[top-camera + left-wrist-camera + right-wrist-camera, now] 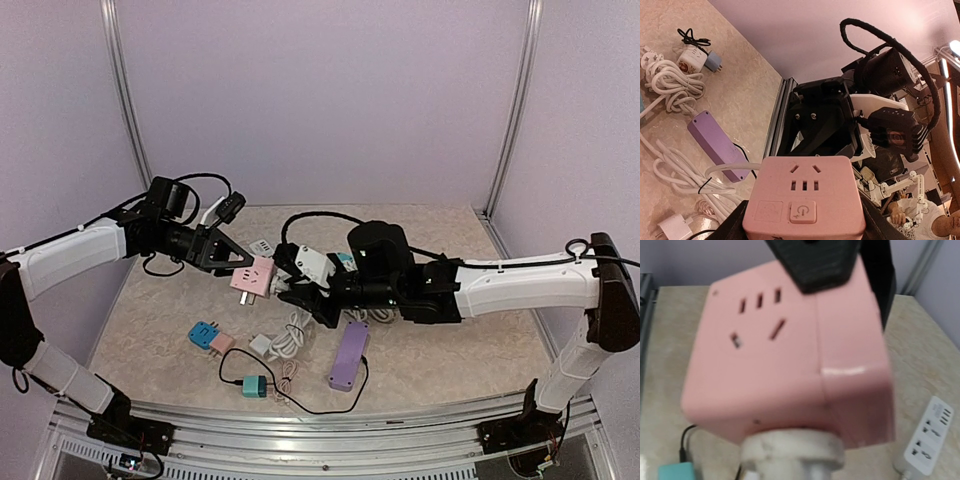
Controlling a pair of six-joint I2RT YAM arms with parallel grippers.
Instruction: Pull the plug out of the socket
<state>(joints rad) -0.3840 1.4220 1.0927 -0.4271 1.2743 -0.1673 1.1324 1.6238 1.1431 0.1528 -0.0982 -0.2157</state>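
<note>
Left arm (pixel 80 250) holds socket (pixel 251 276); right arm (pixel 520 280) grips plug (pixel 792 452).

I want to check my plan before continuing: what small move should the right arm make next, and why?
Probably pull the right gripper straight back, away from the pink socket, while the left gripper holds that socket steady. The white plug looks seated in the socket's side, and the right gripper is shut on it.
</note>
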